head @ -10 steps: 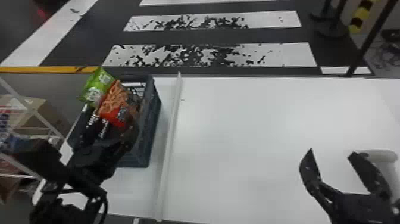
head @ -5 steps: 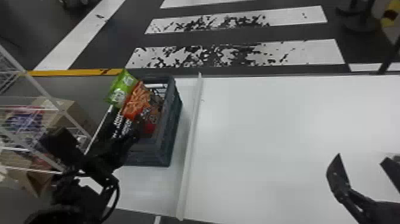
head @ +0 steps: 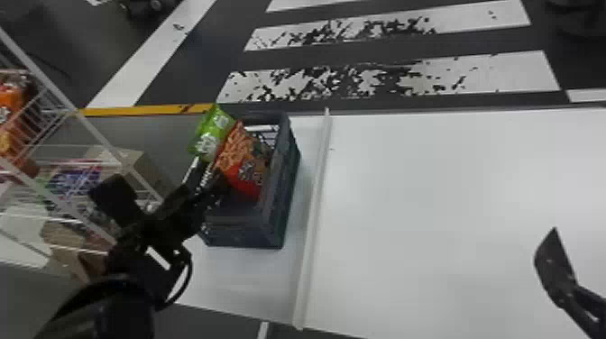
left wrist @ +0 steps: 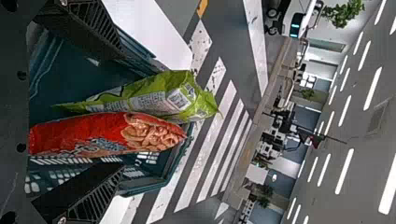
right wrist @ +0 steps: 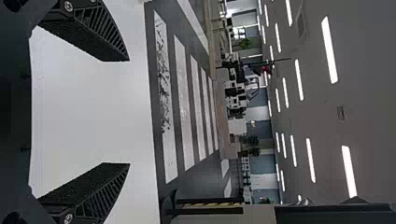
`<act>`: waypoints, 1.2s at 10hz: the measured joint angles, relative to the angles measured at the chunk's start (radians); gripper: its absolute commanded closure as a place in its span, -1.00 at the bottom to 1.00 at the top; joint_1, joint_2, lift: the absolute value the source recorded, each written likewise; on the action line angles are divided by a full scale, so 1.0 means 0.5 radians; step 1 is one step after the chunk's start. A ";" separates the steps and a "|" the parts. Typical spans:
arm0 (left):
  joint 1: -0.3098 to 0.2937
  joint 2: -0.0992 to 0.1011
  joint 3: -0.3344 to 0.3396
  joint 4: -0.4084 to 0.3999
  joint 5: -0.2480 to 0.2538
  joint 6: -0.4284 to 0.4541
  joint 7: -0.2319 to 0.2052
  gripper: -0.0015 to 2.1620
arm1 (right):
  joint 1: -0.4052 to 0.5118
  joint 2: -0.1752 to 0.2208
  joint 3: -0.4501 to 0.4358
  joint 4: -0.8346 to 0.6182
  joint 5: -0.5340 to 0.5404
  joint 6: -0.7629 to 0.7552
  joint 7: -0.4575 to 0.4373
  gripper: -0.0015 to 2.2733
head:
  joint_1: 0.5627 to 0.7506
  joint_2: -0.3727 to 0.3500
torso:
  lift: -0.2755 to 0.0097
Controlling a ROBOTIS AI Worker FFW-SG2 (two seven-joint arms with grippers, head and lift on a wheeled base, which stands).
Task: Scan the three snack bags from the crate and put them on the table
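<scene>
My left gripper (head: 215, 184) is at the left side of the dark crate (head: 289, 198). A red-orange snack bag (head: 241, 162) and a green one (head: 209, 135) stand close together in the crate. In the left wrist view, my left gripper (left wrist: 121, 112) is open, the red-orange bag (left wrist: 88, 135) standing between its spread fingers beside the green bag (left wrist: 154, 98). Part of my right gripper (head: 554, 270) appears over the right of the white table (head: 428, 203). From its wrist, the right gripper (right wrist: 128, 112) is open with nothing held.
A raised pale strip (head: 313, 216) runs along the table just right of the crate. To the left, a white wire shelf (head: 97, 128) holds packages and cardboard boxes, close to my left arm. A striped floor (head: 360, 76) lies beyond the table.
The head view has turned left, shifting crate and bags rightward and revealing more of the shelf. My right gripper now stands partly past the right edge. The left gripper appears farther left relative to the bags.
</scene>
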 measured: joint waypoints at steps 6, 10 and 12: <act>-0.309 0.005 -0.040 0.336 -0.088 -0.001 -0.059 -0.96 | 0.009 -0.021 -0.014 0.072 -0.004 -0.064 0.000 -0.93 | 0.41 0.81 | 0.28; -0.475 0.000 -0.241 0.357 -0.198 0.105 -0.013 -0.68 | 0.002 -0.041 -0.020 0.072 -0.025 -0.103 -0.032 -0.94 | 0.41 0.59 | 0.28; -0.501 -0.005 -0.278 0.358 -0.226 0.127 -0.010 -0.16 | 0.001 -0.062 -0.032 0.072 -0.049 -0.133 -0.038 -0.94 | 0.41 0.53 | 0.28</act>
